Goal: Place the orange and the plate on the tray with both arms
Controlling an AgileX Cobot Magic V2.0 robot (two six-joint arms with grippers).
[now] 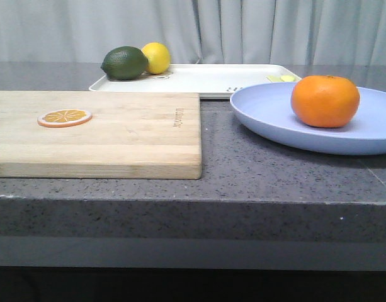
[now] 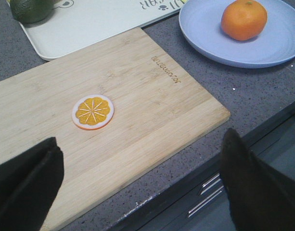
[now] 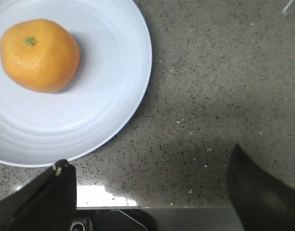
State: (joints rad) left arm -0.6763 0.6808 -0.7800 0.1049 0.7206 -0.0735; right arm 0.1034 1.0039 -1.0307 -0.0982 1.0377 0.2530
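Closest to the front camera lies the wooden cutting board [image 1: 95, 133], set along the near edge of the dark speckled bench [image 1: 274, 170] on its left half. On that board, toward its left end, sits a thin orange slice [image 1: 64, 117], flat and alone, well apart from the board's edges.

To the right of the board, the pale lavender-blue plate [image 1: 268, 116] rests on the bench, running out of the front view at the right side. The orange [image 1: 325, 100] sits on the plate, stem end up, somewhat left of the plate's middle in the front view. The plate's left rim is near the board's far right corner without touching it.

Behind both, toward the far edge of the bench, the off-white tray [image 1: 211, 78] lies flat. At its left end a dark green avocado [image 1: 124, 63] and a yellow lemon [image 1: 157, 57] sit side by side, touching or nearly so. Something small and yellow shows near the tray's right end, too small to name. The plate's far rim overlaps the tray's near right edge in the front view; whether they touch cannot be told.

Over the board's near edge, the left gripper [image 2: 137, 185] hangs with its jaws spread wide and nothing between them, the orange slice just ahead of it. Over bare bench just beside the plate's rim, the right gripper [image 3: 152, 192] is likewise released, its fingers [image 3: 46, 197] wide apart and grasping nothing, one of them close to the plate's edge.
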